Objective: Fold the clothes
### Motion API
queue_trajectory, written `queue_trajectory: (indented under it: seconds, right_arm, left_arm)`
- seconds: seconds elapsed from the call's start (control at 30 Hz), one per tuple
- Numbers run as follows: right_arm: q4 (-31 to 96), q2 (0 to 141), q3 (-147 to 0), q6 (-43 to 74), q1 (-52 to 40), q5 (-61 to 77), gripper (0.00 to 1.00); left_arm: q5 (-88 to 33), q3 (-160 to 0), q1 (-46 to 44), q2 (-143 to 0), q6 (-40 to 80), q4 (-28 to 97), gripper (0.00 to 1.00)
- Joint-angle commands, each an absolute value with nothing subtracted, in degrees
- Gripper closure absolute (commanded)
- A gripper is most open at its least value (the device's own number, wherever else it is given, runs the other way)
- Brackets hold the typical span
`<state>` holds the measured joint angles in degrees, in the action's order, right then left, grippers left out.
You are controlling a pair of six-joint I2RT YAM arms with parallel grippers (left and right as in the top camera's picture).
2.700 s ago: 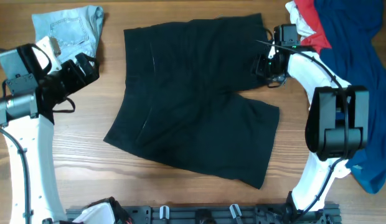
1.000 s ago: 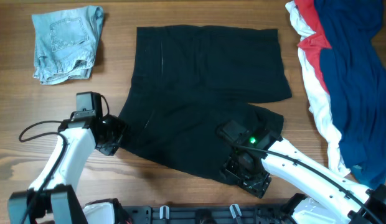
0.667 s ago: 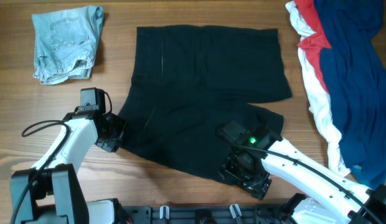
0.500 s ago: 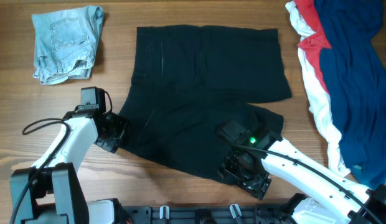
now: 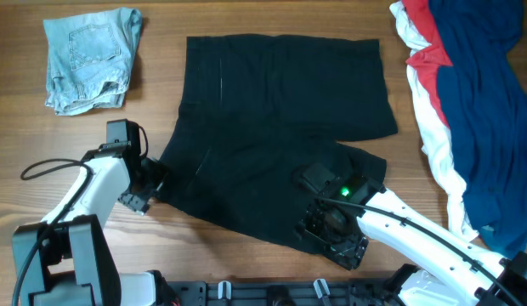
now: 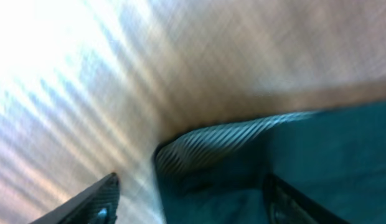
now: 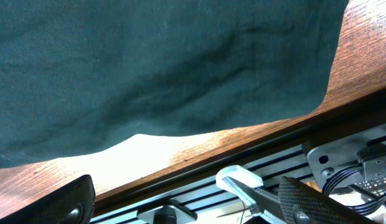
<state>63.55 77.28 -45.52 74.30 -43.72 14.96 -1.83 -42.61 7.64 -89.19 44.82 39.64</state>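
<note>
**A:** Where are the clothes?

**B:** The black shorts [image 5: 280,119] lie spread flat in the middle of the tabletop [image 5: 246,17]. Folded denim shorts [image 5: 89,55] sit at the far left corner, well apart from them. A pile of clothes [image 5: 476,102] in blue, red and white runs down the right side.

**A:** And your arms?

**B:** My left end effector [image 5: 153,180] is at the lower left corner of the black shorts. My wrist camera there is blurred, but I can see both fingers [image 6: 96,199] spread wide, with the hemmed corner of the cloth lying between and just beyond them.

**A:** The other one?

**B:** My right end effector [image 5: 330,236] is over the near hem of the right leg. Its fingers [image 7: 68,202] are wide apart too, and nothing is gripped. The dark cloth lies ahead of them on the wood, and the slotted rail [image 7: 243,180] at the tabletop's near edge sits below.
</note>
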Motion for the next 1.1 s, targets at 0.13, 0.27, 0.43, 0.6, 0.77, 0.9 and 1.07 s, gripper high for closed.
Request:
queue_trajectory:
  seconds: [0.13, 0.27, 0.43, 0.6, 0.77, 0.9, 1.07]
  right_arm:
    - [64.1, 76.9, -45.3, 73.2, -44.0, 15.4, 0.10]
    - [65.1, 76.9, -45.3, 69.0, -45.9, 16.5, 0.12]
    - [65.8, 76.9, -42.3, 84.6, -47.2, 12.9, 0.21]
    - [56.9, 76.9, -31.4, 98.1, -47.2, 13.1, 0.21]
    - [49.1, 76.9, -27.9, 101.1, -47.2, 10.4, 0.11]
    - [49.5, 76.9, -28.0, 105.0, -47.2, 8.9, 0.27]
    - [49.1, 76.9, -28.0, 99.8, -47.2, 9.0, 0.90]
  left_arm:
    - [-0.4, -41.9, 8.2, -95.2, 43.9, 32.5, 0.96]
    - [-0.6, -41.9, 8.2, -96.0, 43.9, 31.4, 0.96]
    - [-0.7, -41.9, 8.2, -96.0, 44.2, 29.2, 0.96]
    - [-3.0, -41.9, 8.2, -96.0, 44.2, 28.8, 0.96]
    - [-3.6, -41.9, 8.2, -96.0, 44.2, 28.4, 0.95]
    - [-3.6, -41.9, 8.2, -96.0, 44.2, 28.0, 0.94]
    - [-3.6, -41.9, 8.2, -96.0, 44.1, 28.1, 0.94]
